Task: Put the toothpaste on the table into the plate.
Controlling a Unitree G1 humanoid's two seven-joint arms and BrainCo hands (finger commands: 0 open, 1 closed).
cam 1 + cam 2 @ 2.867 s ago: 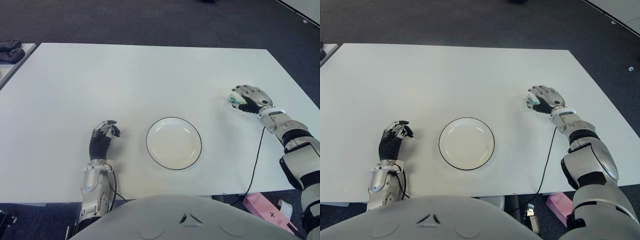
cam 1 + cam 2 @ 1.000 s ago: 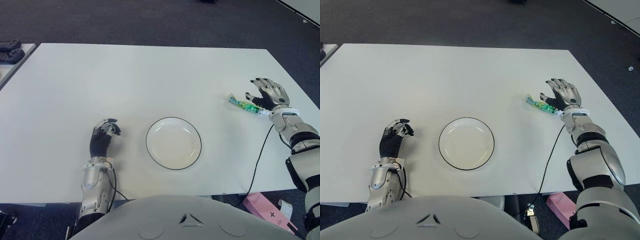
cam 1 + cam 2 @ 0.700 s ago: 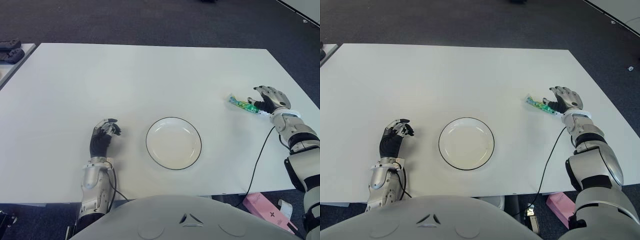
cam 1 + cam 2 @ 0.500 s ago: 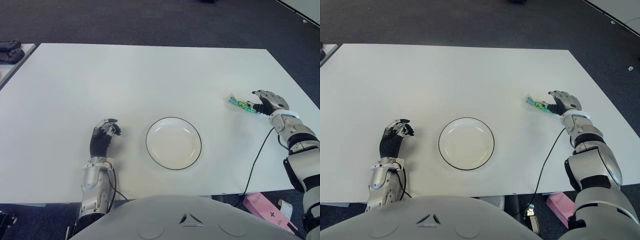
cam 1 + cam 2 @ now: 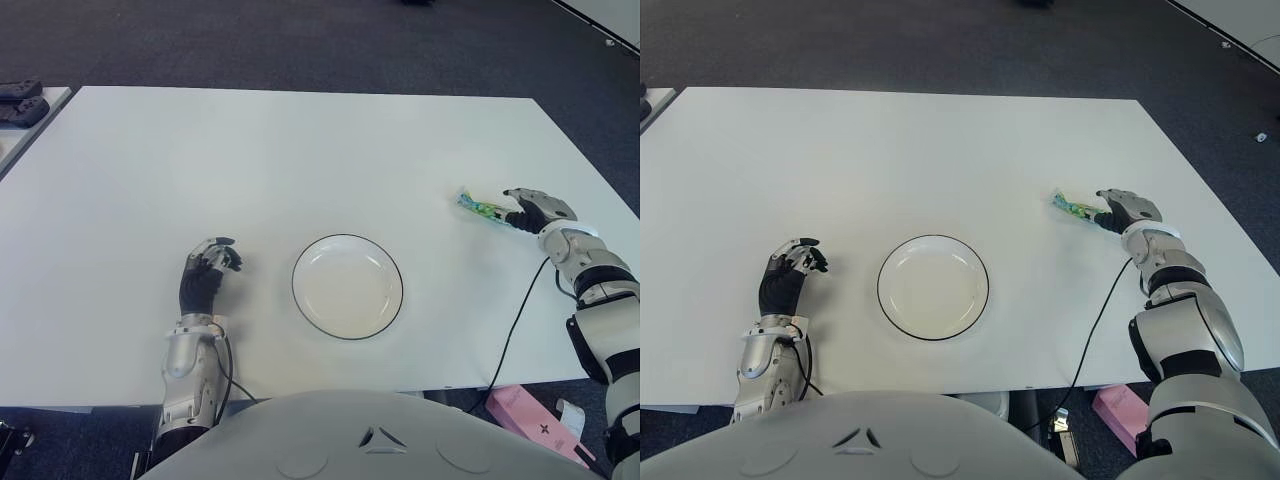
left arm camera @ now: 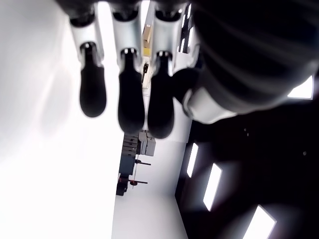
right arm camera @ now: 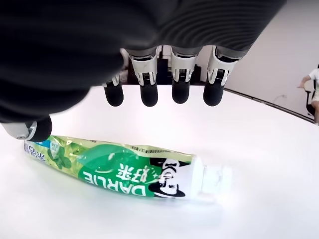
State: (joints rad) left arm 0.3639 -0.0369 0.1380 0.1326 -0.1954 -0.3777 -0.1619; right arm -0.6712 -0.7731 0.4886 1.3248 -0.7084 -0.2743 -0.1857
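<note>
While the green Darlie toothpaste tube (image 7: 129, 172) lies flat on the white table (image 5: 300, 160), well to the right of the plate (image 5: 347, 286), the right hand (image 5: 533, 210) sits over its cap end near the table's right edge. From the right wrist camera, 4 fingertips (image 7: 148, 93) hang curved above the tube without touching it, and the thumb tip (image 7: 37, 129) shows near the tube's crimped end; the hand is loosely open and grips nothing. That white plate with a dark rim holds nothing and stands near the table's front edge. Left of the plate shows the left hand (image 5: 205, 275), its dark fingers (image 6: 130, 104) curled inward and closed on nothing. A black cable (image 5: 515, 320) runs from the right forearm over the table's front edge.
</note>
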